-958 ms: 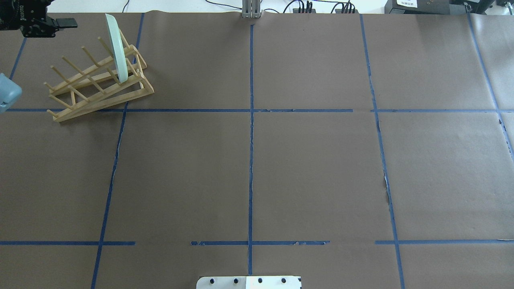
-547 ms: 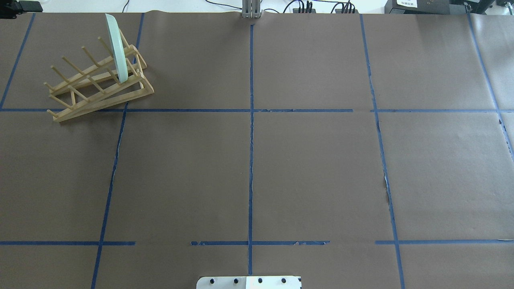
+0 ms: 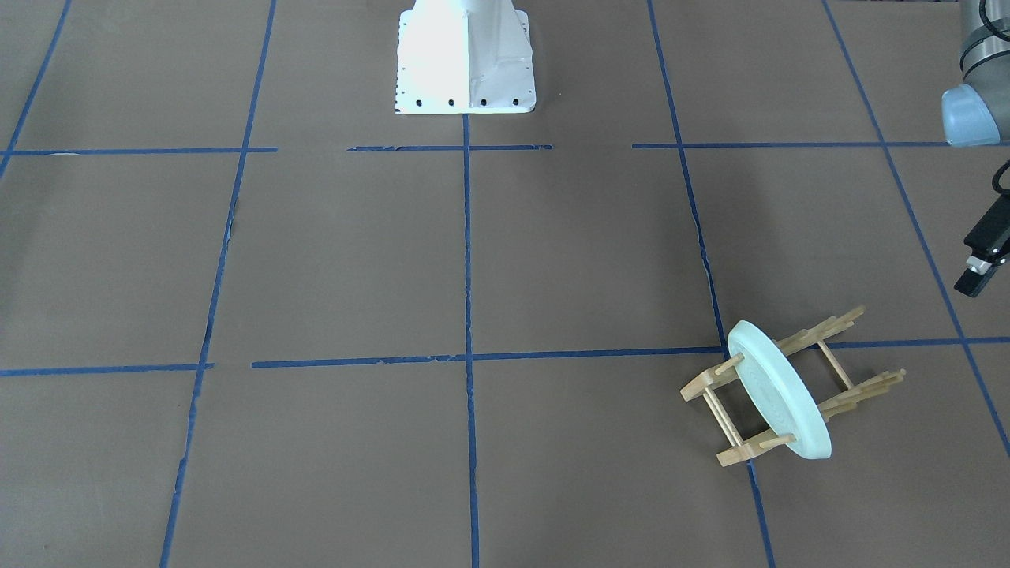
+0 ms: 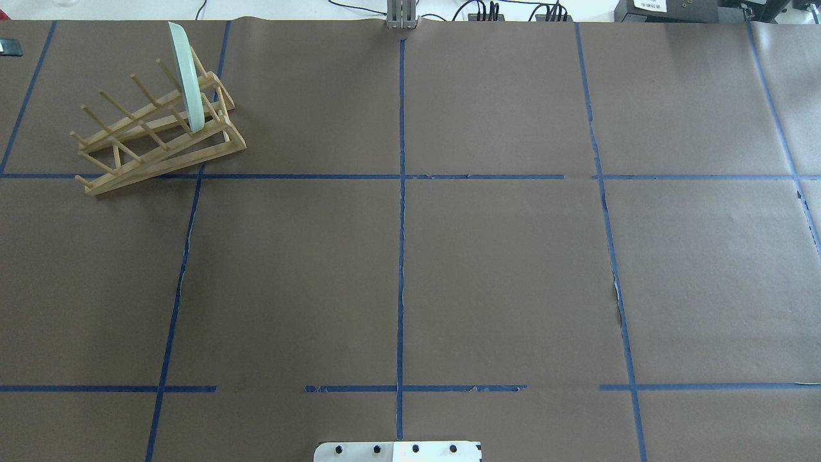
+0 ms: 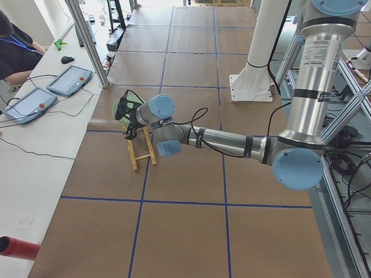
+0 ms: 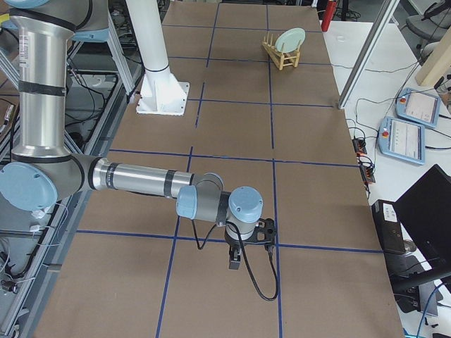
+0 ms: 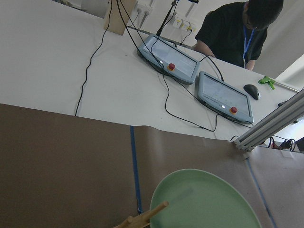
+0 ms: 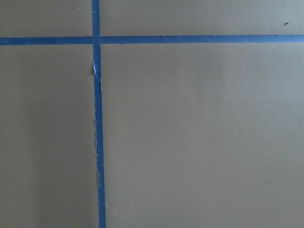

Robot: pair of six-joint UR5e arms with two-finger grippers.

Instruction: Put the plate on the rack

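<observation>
The pale green plate (image 3: 777, 390) stands on edge between the pegs of the light-wood rack (image 3: 836, 377), leaning slightly. Both show at the far left in the overhead view, plate (image 4: 186, 76) and rack (image 4: 154, 138). My left gripper (image 3: 978, 274) hangs clear of the rack at the view's edge, holding nothing. In the exterior left view it (image 5: 128, 116) looks open beside the rack. The left wrist view shows the plate (image 7: 204, 202) and one peg below. My right gripper (image 6: 245, 248) hovers over bare table far from the rack; it is open.
Brown paper with blue tape lines covers the table (image 4: 500, 269). The robot's white base (image 3: 464, 59) stands at the near middle edge. Pendants (image 7: 223, 97), cables and an operator (image 7: 232, 28) are on the white bench beyond the far edge.
My left gripper has drawn back from the rack and almost left the overhead view at the top left. The plate and rack have not moved.
</observation>
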